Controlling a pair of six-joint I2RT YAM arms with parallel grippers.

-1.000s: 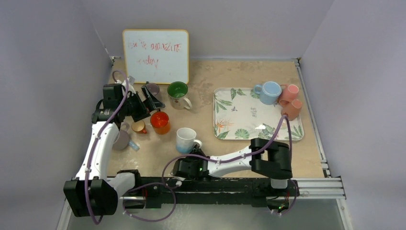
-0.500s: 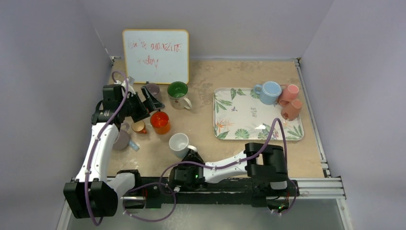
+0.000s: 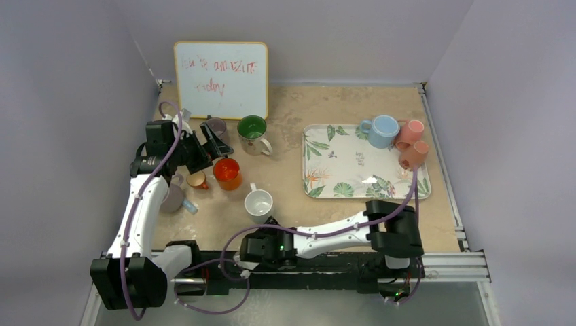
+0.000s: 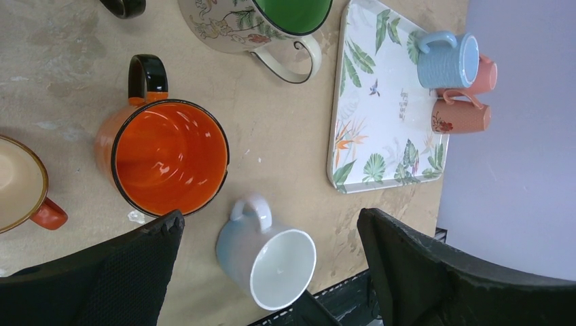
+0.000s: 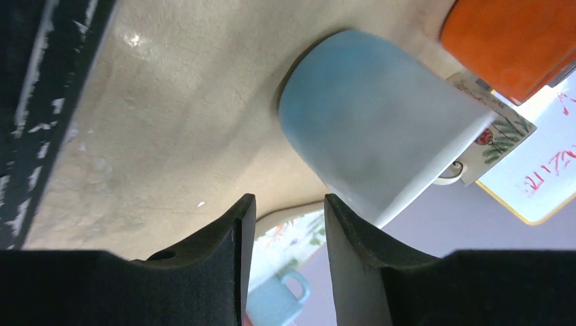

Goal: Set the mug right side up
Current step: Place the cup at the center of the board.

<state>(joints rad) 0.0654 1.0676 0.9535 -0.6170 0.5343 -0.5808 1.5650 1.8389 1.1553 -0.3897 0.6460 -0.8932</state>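
Observation:
The mug (image 3: 259,202), pale blue outside and white inside, stands on its base on the table, mouth up and handle pointing away from the arms. In the right wrist view the mug (image 5: 380,136) sits just past my right fingertip, outside the jaws. My right gripper (image 3: 272,223) (image 5: 285,207) lies low at the mug's near side, jaws parted with only air between them. My left gripper (image 3: 207,144) (image 4: 272,216) hovers wide open over the left cluster of cups, looking down on the mug (image 4: 268,258).
An orange mug (image 3: 227,173), a green-lined mug (image 3: 253,129), a small brown cup (image 3: 198,179), a grey mug (image 3: 173,198) and a purple mug (image 3: 216,126) crowd the left. A leaf-print tray (image 3: 339,163) holds a blue mug (image 3: 384,130) and pink mugs (image 3: 411,144). A whiteboard (image 3: 221,79) leans at the back.
The mug went from tipped on its side, through a tilt in my right gripper, to standing mouth up. The right jaws have parted and let it go. The left arm has not moved.

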